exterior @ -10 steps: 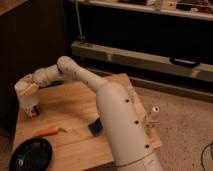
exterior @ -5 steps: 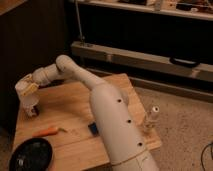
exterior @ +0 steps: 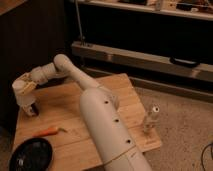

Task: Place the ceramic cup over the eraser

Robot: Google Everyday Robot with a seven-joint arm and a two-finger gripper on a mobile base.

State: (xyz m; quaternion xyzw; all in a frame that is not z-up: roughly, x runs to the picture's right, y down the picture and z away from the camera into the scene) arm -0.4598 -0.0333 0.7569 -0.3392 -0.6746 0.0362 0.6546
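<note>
One sec on and we see the gripper (exterior: pixel 26 100) has sunk a touch at the far left edge of the wooden table (exterior: pixel 117 87), w/ the big arm link now swung across the middle. Pale cylinder at its tip looks like the ceramic cup (exterior: pixel 20 87), prob. carried, tho we can't tell if the gripper is apart or clamped. A small dark block, likely the eraser (exterior: pixel 31 109), is now hidden behind the arm link, so we reckon the cup is nowhere near it, well apart from the orange stick (exterior: pixel 49 132).
</note>
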